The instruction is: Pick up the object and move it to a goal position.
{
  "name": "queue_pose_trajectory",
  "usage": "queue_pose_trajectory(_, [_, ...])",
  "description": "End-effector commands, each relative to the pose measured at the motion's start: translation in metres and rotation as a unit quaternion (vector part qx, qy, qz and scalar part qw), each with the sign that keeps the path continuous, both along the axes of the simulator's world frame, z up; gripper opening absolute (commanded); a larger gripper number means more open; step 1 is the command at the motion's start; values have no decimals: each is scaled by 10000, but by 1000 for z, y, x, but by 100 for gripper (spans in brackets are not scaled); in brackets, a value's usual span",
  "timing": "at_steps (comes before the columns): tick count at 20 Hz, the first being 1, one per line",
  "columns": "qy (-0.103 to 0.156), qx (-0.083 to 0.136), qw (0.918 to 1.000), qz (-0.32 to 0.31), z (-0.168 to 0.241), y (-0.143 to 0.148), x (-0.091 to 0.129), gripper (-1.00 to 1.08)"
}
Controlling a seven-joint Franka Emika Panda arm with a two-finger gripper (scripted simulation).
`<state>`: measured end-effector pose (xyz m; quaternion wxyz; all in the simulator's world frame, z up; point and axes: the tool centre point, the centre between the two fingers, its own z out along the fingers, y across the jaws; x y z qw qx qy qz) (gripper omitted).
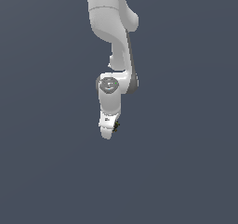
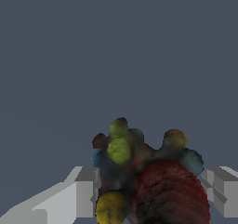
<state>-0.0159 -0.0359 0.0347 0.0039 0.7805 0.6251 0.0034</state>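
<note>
One lumpy clump held between the fingers of one white gripper.

Nearest the wrist camera, the clump sits between two pale grey fingers, one at each side, both pressed against it, so the gripper is closed on it. It is a single dark knot of blobs: one large dark red blob nearest, three yellow to yellow-green, two bluish-teal, and one olive. Beyond it lies only flat slate-grey ground, with no counter edge or corner in sight to place it by. In the exterior view, one white arm hangs down from the top, its gripper pointing down; the clump shows as a tiny dark speck at the tip, against the same plain grey, featureless all round.
</note>
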Motion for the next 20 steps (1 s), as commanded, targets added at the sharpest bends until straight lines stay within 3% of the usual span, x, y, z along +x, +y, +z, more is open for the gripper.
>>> queue_pose_trajectory(1, [3, 0, 10000, 3, 0, 1, 0, -100])
queue_pose_trajectory(10, [-183, -53, 9997, -145, 20, 11, 11, -100])
queue_pose_trajectory(20, [-775, -226, 9948, -618, 86, 42, 42, -100])
